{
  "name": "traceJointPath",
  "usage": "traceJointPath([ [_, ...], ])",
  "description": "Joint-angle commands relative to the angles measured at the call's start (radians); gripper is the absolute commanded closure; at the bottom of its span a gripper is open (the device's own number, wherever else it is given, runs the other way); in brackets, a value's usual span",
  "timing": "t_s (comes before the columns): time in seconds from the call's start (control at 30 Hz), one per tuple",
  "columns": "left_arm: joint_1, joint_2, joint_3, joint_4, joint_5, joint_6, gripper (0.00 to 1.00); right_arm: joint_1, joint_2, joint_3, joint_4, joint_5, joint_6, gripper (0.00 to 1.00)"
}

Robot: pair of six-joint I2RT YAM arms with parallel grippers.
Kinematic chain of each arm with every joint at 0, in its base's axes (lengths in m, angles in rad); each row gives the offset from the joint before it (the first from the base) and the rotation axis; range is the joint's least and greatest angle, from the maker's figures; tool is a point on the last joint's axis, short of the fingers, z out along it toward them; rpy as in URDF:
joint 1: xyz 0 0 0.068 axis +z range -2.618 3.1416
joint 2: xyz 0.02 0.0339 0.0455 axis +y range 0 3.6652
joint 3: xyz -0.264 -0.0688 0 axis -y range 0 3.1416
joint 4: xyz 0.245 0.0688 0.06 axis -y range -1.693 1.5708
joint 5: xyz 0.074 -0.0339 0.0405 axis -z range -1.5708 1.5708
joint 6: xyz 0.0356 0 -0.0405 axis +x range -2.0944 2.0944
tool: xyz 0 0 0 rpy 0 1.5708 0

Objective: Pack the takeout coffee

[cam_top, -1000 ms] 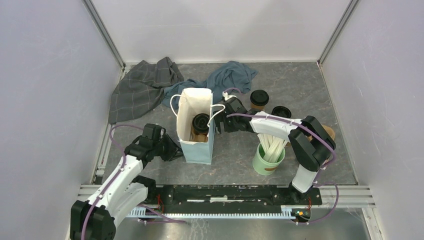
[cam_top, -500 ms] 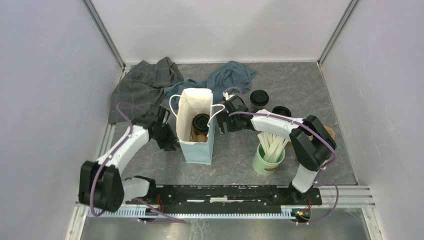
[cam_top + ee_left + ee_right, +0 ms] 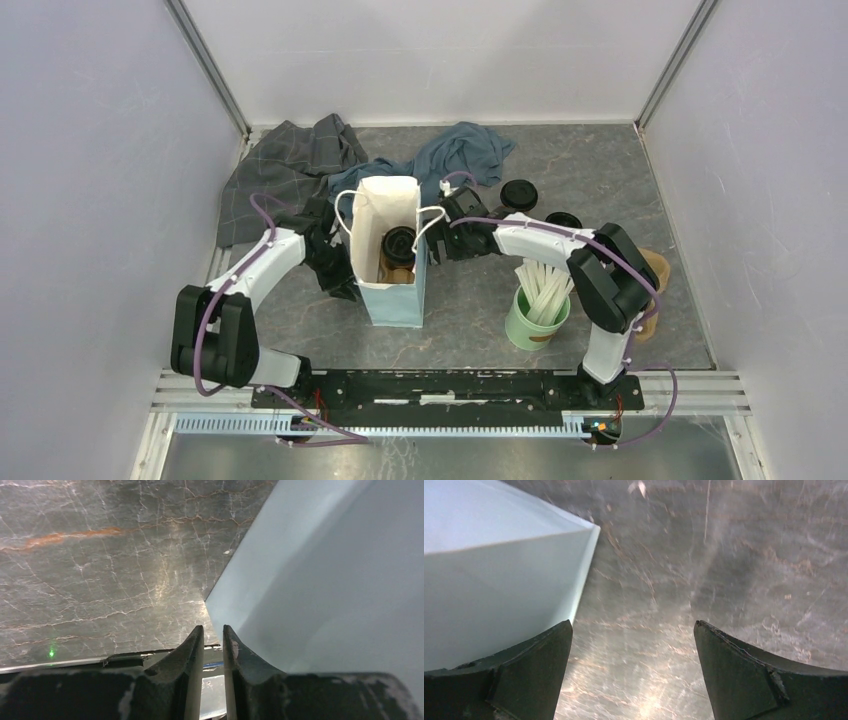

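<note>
Top external view: one lidded cup (image 3: 400,243) sat inside bag (image 3: 395,297), second cup (image 3: 519,193) on table (image 3: 620,170) beyond it. Right gripper (image 3: 633,624) was wide apart and empty. Left gripper (image 3: 213,629) was nearly together and empty. Cups looked light and crushable, so grip mid-wall, gently.

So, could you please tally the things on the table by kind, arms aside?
Paper bag: 1
Black-lidded coffee cups: 3, one inside the bag
Cloths: 2
Green cup of stirrers: 1
Cardboard cup carrier: 1
Total: 8
</note>
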Motion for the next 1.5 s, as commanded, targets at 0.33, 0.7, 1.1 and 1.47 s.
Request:
traceJointPath([
  [0.33,-0.102,-0.137,-0.260,0.318,0.177,-0.264,0.75,-0.002,0.105,0.198,0.052,-0.014,0.040,0.02],
  [0.7,-0.285,-0.236,-0.429,0.727,0.113,-0.668,0.66,-0.004,0.265,0.479,-0.012,-0.122,0.059,0.02],
  [1.1,-0.286,-0.464,-0.402,0.435,0.008,-0.544,0.59,-0.118,0.224,0.620,-0.396,0.140,-0.230,0.02],
  [1.47,-0.045,-0.486,-0.172,0.039,-0.112,-0.146,0.46,-0.116,-0.107,0.198,-0.397,0.190,-0.259,0.02],
])
